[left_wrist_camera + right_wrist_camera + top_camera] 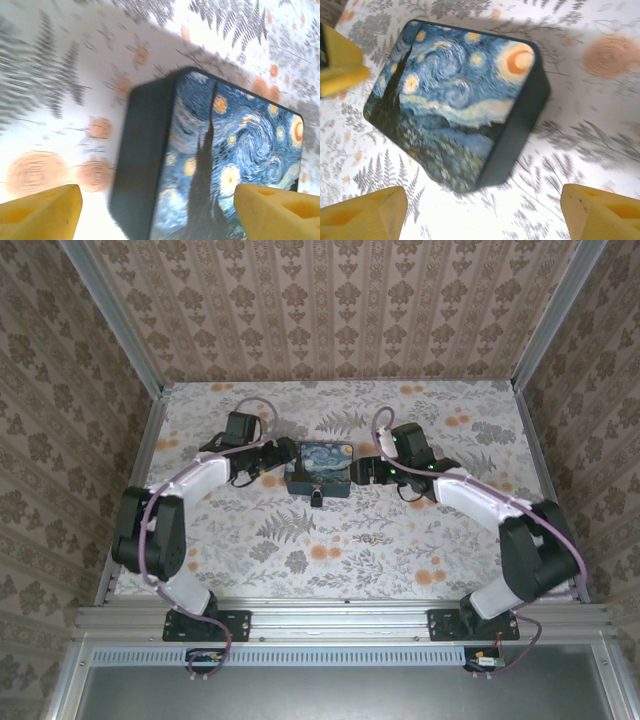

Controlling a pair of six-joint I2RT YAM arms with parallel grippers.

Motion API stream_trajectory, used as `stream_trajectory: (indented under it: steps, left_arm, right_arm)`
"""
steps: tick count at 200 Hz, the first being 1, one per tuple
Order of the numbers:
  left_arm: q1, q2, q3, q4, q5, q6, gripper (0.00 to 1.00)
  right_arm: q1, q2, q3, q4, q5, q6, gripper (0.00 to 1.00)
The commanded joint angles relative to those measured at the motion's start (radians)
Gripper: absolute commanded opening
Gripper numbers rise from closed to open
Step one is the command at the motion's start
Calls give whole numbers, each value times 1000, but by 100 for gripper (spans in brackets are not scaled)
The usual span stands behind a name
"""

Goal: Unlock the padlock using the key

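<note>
Zero steps looked done: your left gripper (281,457) and right gripper (362,469) stood wide open and empty, flanking the tin (320,466). The padlock (316,498) lay untouched just beside the tin's near edge. I couldn't spot the key, so everything was left.

From high above the near edge we look down and forward over the whole table (300,540). Our two wrist cameras sit close, facing down from opposite sides; all three views share the blue tin (322,468).
</note>
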Motion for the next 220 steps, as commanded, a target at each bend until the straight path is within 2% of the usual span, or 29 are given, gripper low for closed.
stream_trajectory:
  steps: [1,23,47,59,96,155,220]
  left_arm:
    - [6,-69,18,-175,-210,110,89]
    - [-28,-117,0,-238,-302,154,89]
    - [-114,-191,-82,-274,-305,157,88]
    - [-180,-237,-143,-275,-273,128,88]
    - [-270,-342,-324,-191,-152,36,86]
    - [-300,-414,-387,-160,-157,1,86]
    - [-300,-408,-374,-151,-142,20,86]
  right_arm:
    - [13,-131,-88,-162,92,23,76]
    - [59,-218,-169,-219,73,-6,66]
    - [143,-248,-235,-208,47,-16,57]
    - [174,-245,-266,-170,50,-17,52]
    - [208,-148,-272,-103,78,-54,42]
    - [243,7,-200,-123,131,-131,40]
    - [262,40,-181,-153,143,-167,42]
